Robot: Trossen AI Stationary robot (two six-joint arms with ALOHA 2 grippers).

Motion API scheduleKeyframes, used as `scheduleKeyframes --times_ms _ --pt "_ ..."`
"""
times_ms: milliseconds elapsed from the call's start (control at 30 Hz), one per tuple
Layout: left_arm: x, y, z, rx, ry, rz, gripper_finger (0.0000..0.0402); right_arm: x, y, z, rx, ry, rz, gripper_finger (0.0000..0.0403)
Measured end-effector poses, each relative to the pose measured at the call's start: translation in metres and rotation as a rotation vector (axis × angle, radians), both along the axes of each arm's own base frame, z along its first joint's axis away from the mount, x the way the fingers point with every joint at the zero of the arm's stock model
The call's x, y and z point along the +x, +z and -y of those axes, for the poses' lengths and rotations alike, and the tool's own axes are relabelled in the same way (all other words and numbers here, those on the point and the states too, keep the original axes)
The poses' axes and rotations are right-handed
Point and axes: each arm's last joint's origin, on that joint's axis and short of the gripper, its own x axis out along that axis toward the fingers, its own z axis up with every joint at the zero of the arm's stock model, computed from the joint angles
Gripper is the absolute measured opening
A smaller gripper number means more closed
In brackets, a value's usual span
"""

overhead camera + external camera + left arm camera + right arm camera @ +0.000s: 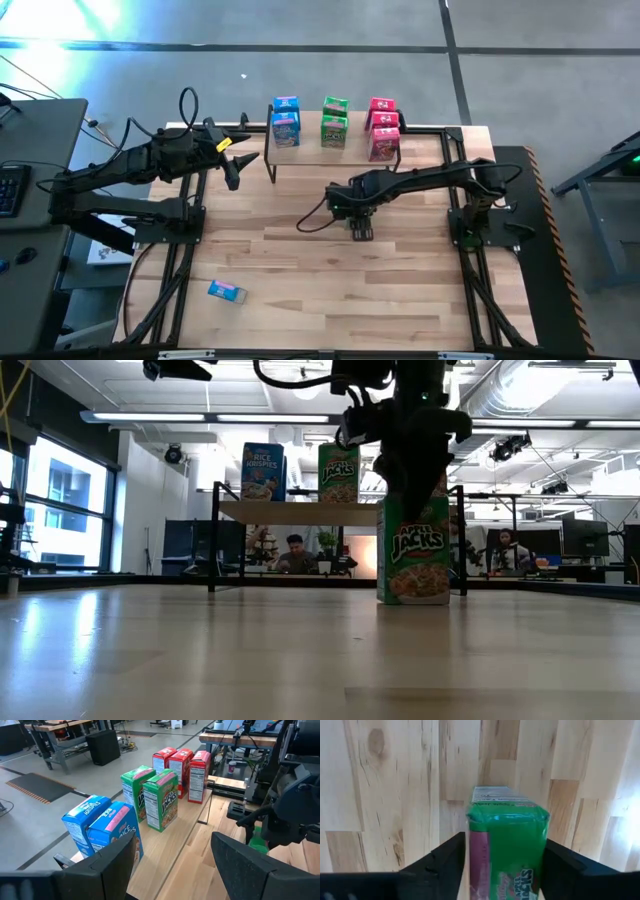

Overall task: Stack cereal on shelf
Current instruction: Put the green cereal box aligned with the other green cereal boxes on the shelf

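At centre frame, the right gripper (360,231) straddles the upright green cardboard cereal box (413,550) standing on the tabletop; whether its fingers clamp it, I cannot tell. A loose hold could topple it. The left gripper (232,171), spread, waits upper left.

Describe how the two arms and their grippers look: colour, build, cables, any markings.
Both arms are black, built of jointed tubular links on black frame bases. The left gripper has flat, broad matte-black fingers and a yellow tag near its wrist. A thin black cable loops above the left arm; another trails from the right gripper, which has blocky black fingers.
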Motion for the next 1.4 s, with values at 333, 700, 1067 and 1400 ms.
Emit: scheduleKeyframes --times_ms 333,700,1067,1400 --pt "0.0 0.0 0.0 0.0 0.0 0.0 0.025 -0.017 0.04 0.0 -0.001 -0.031 0.133 0.0242" --pt "0.0 0.0 0.0 0.0 0.0 0.0 0.025 -0.077 0.137 0.022 -0.119 -0.123 0.555 0.0242" --pt "0.0 0.0 0.0 0.0 0.0 -0.001 0.025 -0.138 0.185 0.024 -0.139 -0.144 0.765 0.0242" --pt "0.0 0.0 0.0 0.0 0.0 -0.001 0.025 -0.195 0.179 0.023 -0.146 -0.188 0.987 0.0242"
